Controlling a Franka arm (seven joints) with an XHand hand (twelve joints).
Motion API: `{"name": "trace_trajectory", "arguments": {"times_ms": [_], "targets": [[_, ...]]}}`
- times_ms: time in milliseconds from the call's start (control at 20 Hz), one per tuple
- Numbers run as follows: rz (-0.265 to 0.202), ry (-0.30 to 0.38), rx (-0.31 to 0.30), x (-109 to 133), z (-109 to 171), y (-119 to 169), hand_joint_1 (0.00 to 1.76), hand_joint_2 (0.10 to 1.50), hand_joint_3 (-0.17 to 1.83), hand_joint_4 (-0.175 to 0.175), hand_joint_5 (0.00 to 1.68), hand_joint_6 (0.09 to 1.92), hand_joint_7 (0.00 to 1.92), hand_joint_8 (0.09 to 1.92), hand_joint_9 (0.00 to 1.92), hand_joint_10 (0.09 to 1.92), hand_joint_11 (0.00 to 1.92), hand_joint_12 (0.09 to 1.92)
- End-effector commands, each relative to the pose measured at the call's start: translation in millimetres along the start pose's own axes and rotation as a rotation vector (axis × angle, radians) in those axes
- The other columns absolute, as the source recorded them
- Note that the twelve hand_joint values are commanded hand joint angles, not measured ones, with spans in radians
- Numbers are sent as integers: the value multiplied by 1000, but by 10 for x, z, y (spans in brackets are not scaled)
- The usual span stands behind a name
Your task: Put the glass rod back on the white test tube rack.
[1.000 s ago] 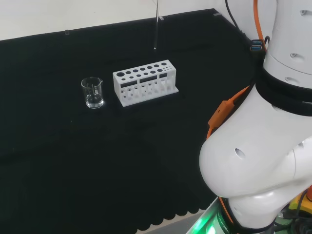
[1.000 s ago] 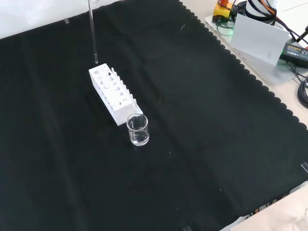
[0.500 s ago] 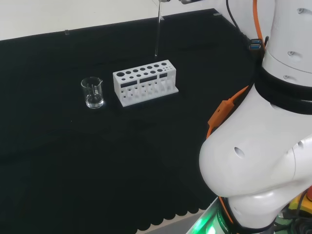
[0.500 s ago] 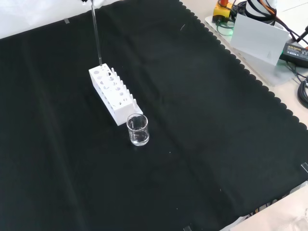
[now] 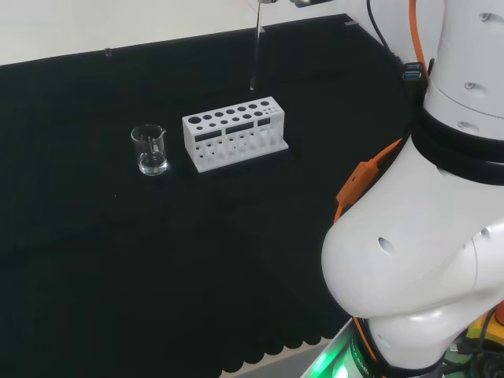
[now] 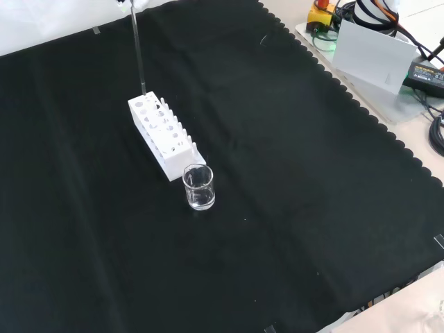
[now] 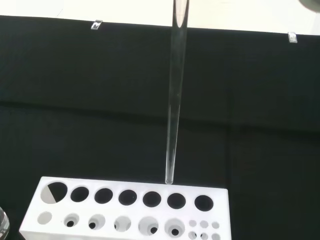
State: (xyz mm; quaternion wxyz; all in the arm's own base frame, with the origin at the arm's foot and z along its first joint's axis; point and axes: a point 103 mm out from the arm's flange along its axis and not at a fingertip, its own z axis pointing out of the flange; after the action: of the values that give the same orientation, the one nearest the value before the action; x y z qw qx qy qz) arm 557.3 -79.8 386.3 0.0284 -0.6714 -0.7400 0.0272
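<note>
The glass rod point(image 5: 253, 55) hangs upright in the air, its upper end running out of the head view's top edge. A small dark part of the hand point(image 6: 125, 2) shows there in the front view, closed on the rod point(image 6: 137, 52). The white test tube rack point(image 5: 236, 134) stands on the black cloth with its holes empty. The rod's lower tip hovers just above the rack's point(image 6: 163, 135) far end in the front view. In the wrist view the rod point(image 7: 175, 100) ends right over the rack's point(image 7: 130, 210) back edge, beside the row of large holes.
A small clear beaker point(image 5: 150, 150) stands left of the rack in the head view, and nearest the camera point(image 6: 198, 187) in the front view. The arm's white links point(image 5: 425, 260) fill the head view's right. Cables and a box point(image 6: 374, 52) lie off the cloth.
Over the last second the rod has come down and shifted slightly toward the rack's end. Since half a second ago it has hardly moved.
</note>
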Motion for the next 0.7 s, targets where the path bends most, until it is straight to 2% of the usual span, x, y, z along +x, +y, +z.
{"name": "trace_trajectory", "arguments": {"times_ms": [50,700], "targets": [[-5,-1,-3,7,-5,-1,1185,1146,-175,-175,1093,876,1561,720,1749,556,1697,925],[-12,6,12,-4,67,101,1185,1146,-175,-175,1094,875,1561,720,1749,556,1696,925]]}}
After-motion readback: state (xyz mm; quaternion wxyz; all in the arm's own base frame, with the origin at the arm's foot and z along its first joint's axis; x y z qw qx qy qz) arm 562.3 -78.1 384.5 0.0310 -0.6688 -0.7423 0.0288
